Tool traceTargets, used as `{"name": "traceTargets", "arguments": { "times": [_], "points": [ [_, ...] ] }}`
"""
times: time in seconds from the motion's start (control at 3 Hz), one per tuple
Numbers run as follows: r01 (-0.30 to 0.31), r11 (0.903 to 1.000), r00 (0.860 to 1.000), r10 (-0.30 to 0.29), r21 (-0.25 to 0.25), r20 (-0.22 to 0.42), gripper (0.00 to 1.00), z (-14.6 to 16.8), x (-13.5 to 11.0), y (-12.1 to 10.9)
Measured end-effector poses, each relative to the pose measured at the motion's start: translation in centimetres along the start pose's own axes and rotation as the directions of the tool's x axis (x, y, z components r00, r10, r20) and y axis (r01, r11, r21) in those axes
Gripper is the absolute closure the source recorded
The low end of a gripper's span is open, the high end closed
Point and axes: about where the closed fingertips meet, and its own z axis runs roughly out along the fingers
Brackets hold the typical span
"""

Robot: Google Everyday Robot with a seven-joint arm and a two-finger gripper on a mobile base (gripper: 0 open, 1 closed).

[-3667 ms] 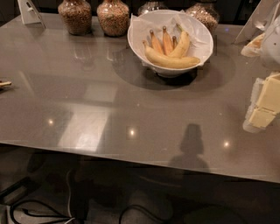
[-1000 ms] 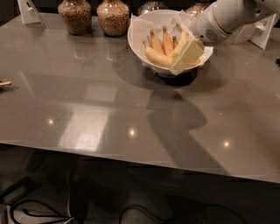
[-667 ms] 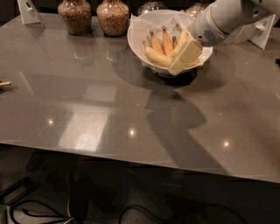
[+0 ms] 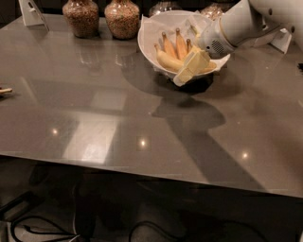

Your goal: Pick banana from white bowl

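The white bowl (image 4: 147,34) stands at the back of the grey table, lined with white paper. Several yellow bananas (image 4: 168,53) lie in it, stems pointing away. My gripper (image 4: 190,69), cream-coloured, reaches in from the upper right on a white arm (image 4: 236,26). It sits low over the bowl's front right rim, against the right end of the bananas. It covers part of the bananas and the rim there.
Two glass jars with brown filling (image 4: 81,17) (image 4: 122,18) stand left of the bowl, and more jars show behind it. A white card stand (image 4: 30,11) is at the back left and a small object (image 4: 4,90) at the left edge. The table's front edge (image 4: 142,163) runs across the lower view.
The gripper has swung in from the right edge of the table to the bowl. Over the last second it has moved a little left and toward the front, staying at the bowl's front right rim.
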Motion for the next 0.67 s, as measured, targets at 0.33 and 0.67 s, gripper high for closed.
{"name": "traceTargets", "arguments": {
  "times": [0.33, 0.67],
  "points": [
    [-0.028, 0.9989, 0.999, 0.029, -0.036, 0.031, 0.18, 1.36, -0.31, 0.43],
    [-0.040, 0.9983, 0.997, 0.042, -0.043, 0.059, 0.35, 2.03, -0.87, 0.10]
  ]
}}
